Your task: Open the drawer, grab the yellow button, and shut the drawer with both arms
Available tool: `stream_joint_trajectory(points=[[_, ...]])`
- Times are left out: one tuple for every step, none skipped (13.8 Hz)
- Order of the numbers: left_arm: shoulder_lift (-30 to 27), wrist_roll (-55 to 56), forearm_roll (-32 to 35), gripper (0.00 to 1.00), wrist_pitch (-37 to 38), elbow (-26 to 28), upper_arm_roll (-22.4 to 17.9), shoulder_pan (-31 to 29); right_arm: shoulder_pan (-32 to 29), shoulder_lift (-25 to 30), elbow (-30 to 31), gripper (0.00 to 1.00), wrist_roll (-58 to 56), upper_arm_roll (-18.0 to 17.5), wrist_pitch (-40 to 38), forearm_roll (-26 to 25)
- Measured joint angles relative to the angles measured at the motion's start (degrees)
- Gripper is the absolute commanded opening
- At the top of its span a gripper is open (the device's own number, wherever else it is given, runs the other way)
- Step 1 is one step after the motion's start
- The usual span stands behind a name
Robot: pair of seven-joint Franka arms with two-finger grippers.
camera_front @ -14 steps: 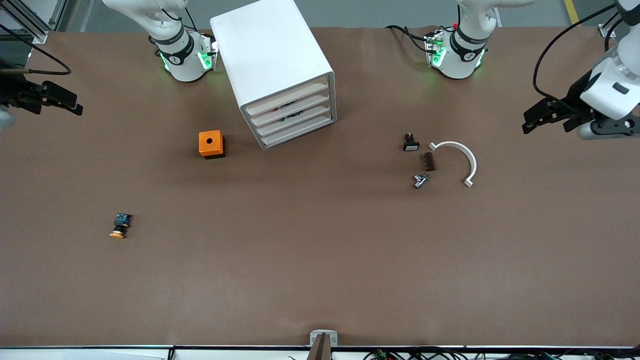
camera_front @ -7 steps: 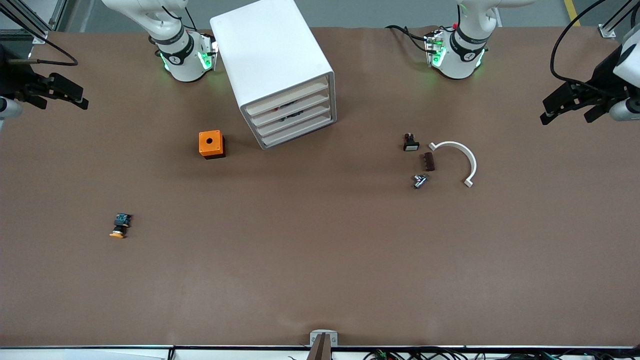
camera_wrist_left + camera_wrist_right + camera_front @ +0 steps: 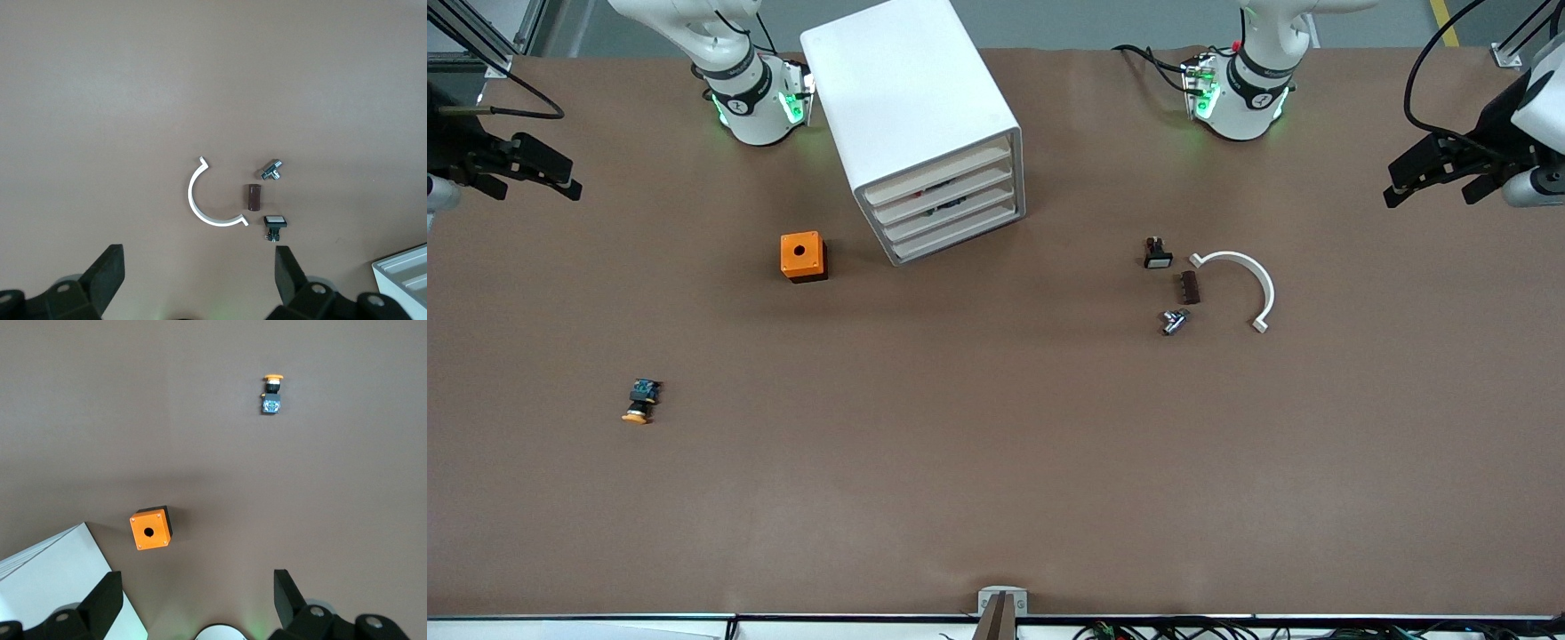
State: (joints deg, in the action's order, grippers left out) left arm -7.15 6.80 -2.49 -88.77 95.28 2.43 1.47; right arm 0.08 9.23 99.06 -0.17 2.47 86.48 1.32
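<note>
The cabinet [image 3: 919, 124] stood on the table [image 3: 996, 462] between the two arm bases, and its top drawer [image 3: 938, 176] was shut, flush w/ the three drawers under it. The button [image 3: 640, 401] lay alone on the table, toward the right arm's end and much nearer to the front camera than the cabinet; in the right wrist view it showed orange cap, black body, bluish end [image 3: 271, 391]. The orange cube [image 3: 803, 256] sat near the cabinet, toward the right arm's end.

Toward the left arm's end lay a small group: a white C-shaped clip [image 3: 1243, 283], a brown block [image 3: 1189, 287] just beside it, a small black part w/ white face [image 3: 1157, 255] and a metal piece [image 3: 1174, 321].

The left gripper [image 3: 1430, 176] hung in the air at the left arm's end of the table, fingers [image 3: 107, 272] wide apart, nothing between them. The right gripper [image 3: 538, 173] hung at the right arm's end, fingers [image 3: 288, 591] also apart and empty.

Compared w/ 1.0 s ago, the left gripper had gone up and outward, away from the clip group; from 0.5 s ago it shifted only slightly. The right gripper had moved a bit from 1.0 s ago and almost nothing since 0.5 s ago. The button, cube, cabinet and small parts had not moved.
</note>
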Motion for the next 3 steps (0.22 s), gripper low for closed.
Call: stream_joint_trajectory(points=[[0.1, 0.0, 0.0, 0.99, 0.0, 0.0, 0.0, 0.0, 0.0, 0.1, 0.0, 1.0, 0.0, 0.0, 0.5, 0.0], [0.2, 0.0, 0.0, 0.99, 0.0, 0.0, -0.1, 0.0, 0.0, 0.1, 0.0, 1.0, 0.0, 0.0, 0.9, 0.0], [0.3, 0.0, 0.0, 0.99, 0.0, 0.0, -0.2, -0.1, 0.0, 0.2, 0.0, 1.0, 0.0, 0.0, 1.1, 0.0]])
